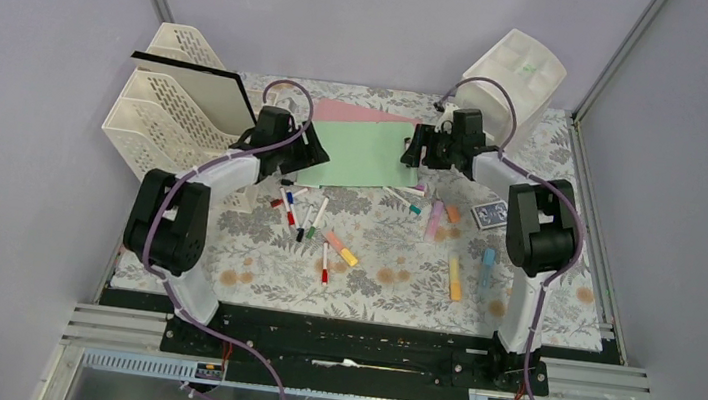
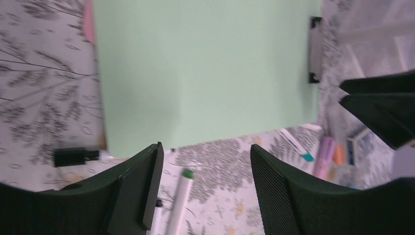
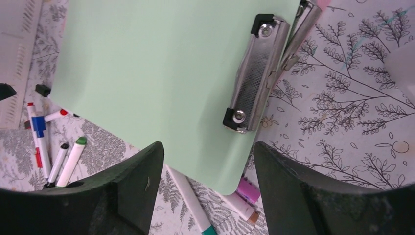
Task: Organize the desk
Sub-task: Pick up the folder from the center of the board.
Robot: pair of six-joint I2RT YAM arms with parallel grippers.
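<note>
Desk [image 1: 393,265] directly beneath left gripper [image 2: 204,152] and right gripper [image 3: 208,148]

A mint-green clipboard [image 1: 365,156] lies flat, its metal clip [image 3: 254,73] at one end, overlapping a pink sheet [image 1: 345,110] behind it. At the left stands a cream lattice file rack [image 1: 164,113] holding a black-framed white board [image 1: 192,81]. At the back right is a tilted white drawer unit [image 1: 515,77]. Nearer lie scattered markers [image 1: 303,216] — also a yellow highlighter [image 1: 455,277], a blue highlighter [image 1: 487,266] and a patterned card box [image 1: 489,213].

right pincer [image 3: 207,147]: agape | green clipboard [image 3: 147,73]: flat on desk [image 3: 342,112] | markers [image 3: 68,161]: beside
</note>
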